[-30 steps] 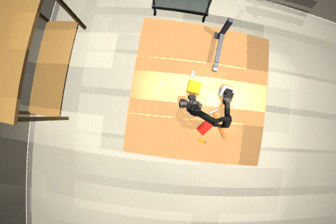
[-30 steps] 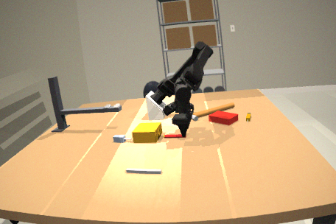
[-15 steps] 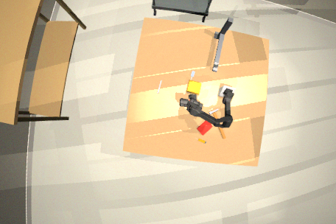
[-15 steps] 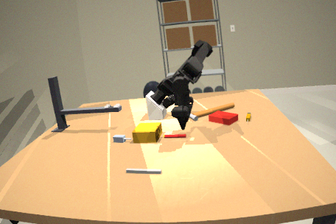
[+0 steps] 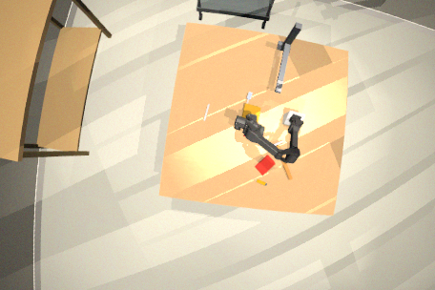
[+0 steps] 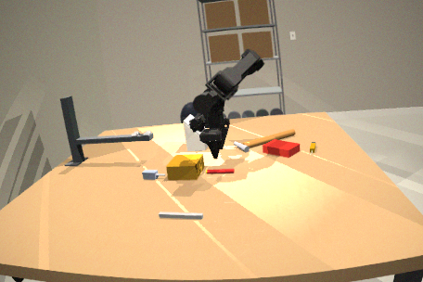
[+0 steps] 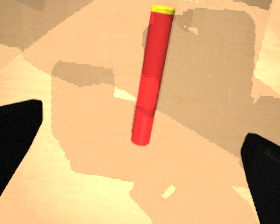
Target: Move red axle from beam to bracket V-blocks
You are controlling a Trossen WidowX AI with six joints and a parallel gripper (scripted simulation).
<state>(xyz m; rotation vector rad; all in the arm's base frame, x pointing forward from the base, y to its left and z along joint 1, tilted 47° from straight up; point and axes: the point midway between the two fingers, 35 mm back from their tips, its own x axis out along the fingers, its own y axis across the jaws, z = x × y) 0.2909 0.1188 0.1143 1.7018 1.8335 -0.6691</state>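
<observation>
One table [image 5: 215,176] [image 6: 311,209] bears everything we work with. The bracket [image 5: 284,64] [image 6: 113,139] stands at ten o'clock of our arm [image 5: 267,143] [image 6: 227,81] in the exterior view, its V-blocks [image 5: 279,88] [image 6: 142,134] at the free end; if we swing the axle in low, we could clip that end and knock the seat askew. Our gripper [image 5: 251,126] [image 6: 215,155] [image 7: 144,127] is spread wide with nothing between its fingers, pointing down.

The yellow block, which we take for the beam [image 5: 252,111] [image 6: 185,168], sits at nine o'clock of the axle in the exterior view. They look just beside each other, so a wide finger coming down there could shove the beam out of place.

The red axle [image 6: 220,171] [image 7: 153,75] lies on the table, apparently out of the beam, and in the wrist view it sits mostly towards twelve o'clock from between the fingertips. If we close here, we may catch only its near end, and it could pivot or slip; a round axle nudged by one finger could roll away.
</observation>
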